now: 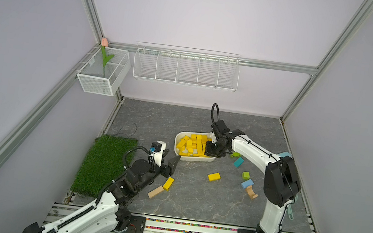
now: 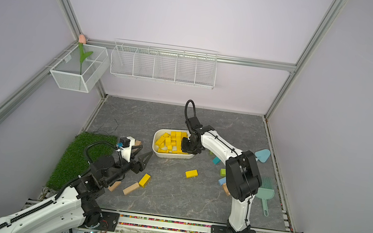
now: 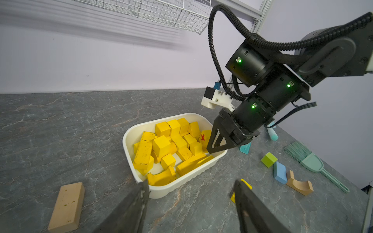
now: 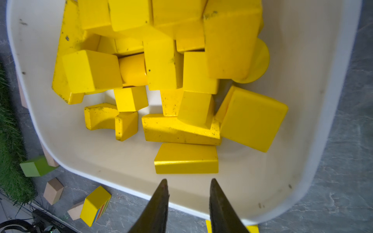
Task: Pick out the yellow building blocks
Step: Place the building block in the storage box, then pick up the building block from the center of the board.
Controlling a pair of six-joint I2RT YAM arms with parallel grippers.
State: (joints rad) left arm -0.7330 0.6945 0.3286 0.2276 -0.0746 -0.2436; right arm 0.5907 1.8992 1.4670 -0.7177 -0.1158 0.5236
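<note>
Nearest, on grey veined stone-look tabletop (image 1: 193, 202): plain tan wooden bar (image 1: 155, 191) just beside smooth painted yellow brick (image 1: 168, 184). Just past these, left gripper (image 3: 191, 181), jaws wide, nothing between. Farther in, 1 loose yellow slab (image 1: 214, 176); on the right arm's side, green cube (image 1: 245, 175), blue block (image 1: 246, 183), tan arch (image 1: 252, 193). Beyond, glossy white round-cornered plastic tub (image 1: 195, 159) heaped with yellow blocks (image 1: 192, 145): cubes, bars, cylinders, 1 arch. Over its end, right gripper (image 4: 188, 180), jaws narrowly parted, empty. On far wall, white wire rack (image 1: 185, 72); mesh box (image 1: 96, 82) holding 1 tulip (image 1: 105, 61).
</note>
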